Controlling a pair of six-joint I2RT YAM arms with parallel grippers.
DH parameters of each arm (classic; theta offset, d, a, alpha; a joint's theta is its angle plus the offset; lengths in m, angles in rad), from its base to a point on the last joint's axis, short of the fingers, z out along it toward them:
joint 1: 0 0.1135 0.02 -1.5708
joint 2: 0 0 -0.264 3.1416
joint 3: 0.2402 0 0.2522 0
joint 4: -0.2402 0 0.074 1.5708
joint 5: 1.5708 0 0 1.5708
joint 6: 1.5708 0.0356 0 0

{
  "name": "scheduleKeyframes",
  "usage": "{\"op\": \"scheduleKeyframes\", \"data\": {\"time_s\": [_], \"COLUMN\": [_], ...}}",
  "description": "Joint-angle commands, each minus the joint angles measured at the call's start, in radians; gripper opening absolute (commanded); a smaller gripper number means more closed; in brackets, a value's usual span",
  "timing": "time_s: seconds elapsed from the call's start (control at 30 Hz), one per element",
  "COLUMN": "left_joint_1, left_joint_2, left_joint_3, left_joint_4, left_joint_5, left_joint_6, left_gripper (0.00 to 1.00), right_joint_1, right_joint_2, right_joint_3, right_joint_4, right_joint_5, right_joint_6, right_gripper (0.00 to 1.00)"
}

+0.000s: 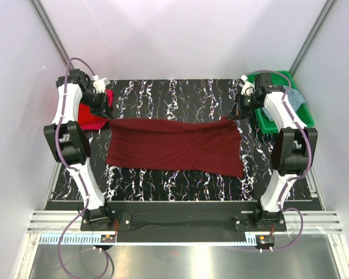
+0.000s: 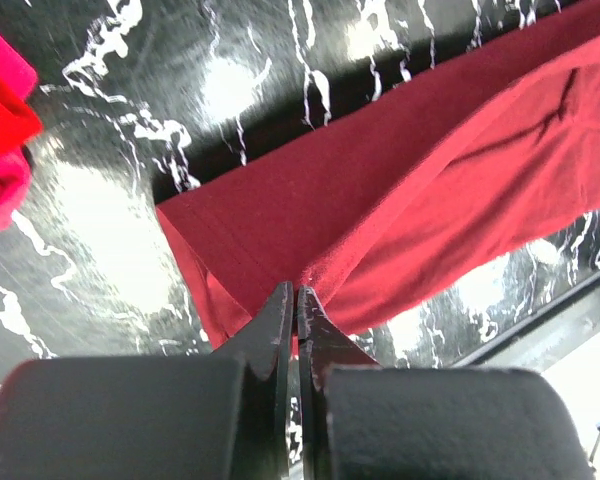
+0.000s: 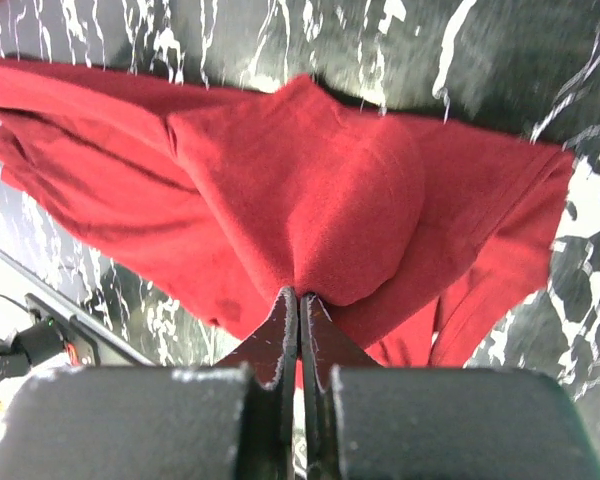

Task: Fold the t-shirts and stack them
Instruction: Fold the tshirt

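1. The maroon shirt (image 1: 174, 145) lies spread on the table (image 1: 174, 93), stretched between the two grippers, which pinch its far corners.
2. The left gripper (image 2: 296, 295) is clenched on the shirt's far left corner, and the cloth fans out ahead of its tips.
3. The right gripper (image 3: 298, 297) is clamped on the far right corner, where a fold bulges just ahead of its tips.
4. Just left of the left gripper, a red shirt (image 1: 90, 116) sits bunched, with a pink shirt (image 2: 0, 190) touching it.
5. Just right of the right gripper, a green tray (image 1: 266, 122) holds a crumpled grey-blue shirt (image 1: 296, 96), partly hidden by the arm.
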Motion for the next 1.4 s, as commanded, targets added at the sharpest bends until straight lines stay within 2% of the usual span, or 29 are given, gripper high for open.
{"op": "scheduleKeyframes", "data": {"time_s": [0.0,0.37,0.7,0.97,1.33,1.37], "left_joint_1": [0.015,0.024,0.029,0.029,0.029,0.030], "left_joint_2": [-0.084,-0.091,-0.053,-0.064,-0.039,-0.036], "left_joint_3": [-0.007,-0.021,-0.057,-0.159,-0.249,-0.254], "left_joint_4": [-0.054,-0.177,-0.275,-0.278,-0.278,-0.278], "left_joint_5": [0.033,0.002,-0.062,-0.111,-0.130,-0.136], "left_joint_6": [0.040,0.103,0.170,0.184,0.190,0.190], "left_gripper": [0.00,0.00,0.00,0.00,0.00,0.00], "right_joint_1": [0.003,0.005,0.003,0.005,0.003,0.005], "right_joint_2": [-0.118,-0.262,-0.313,-0.359,-0.333,-0.328], "right_joint_3": [-0.050,-0.228,-0.343,-0.426,-0.491,-0.494], "right_joint_4": [-0.007,-0.008,-0.014,-0.001,0.030,0.035], "right_joint_5": [-0.020,-0.017,0.014,0.029,0.074,0.077], "right_joint_6": [-0.015,-0.008,-0.015,-0.004,-0.024,-0.065], "right_gripper": [0.00,0.00,0.00,0.00,0.00,0.00]}}
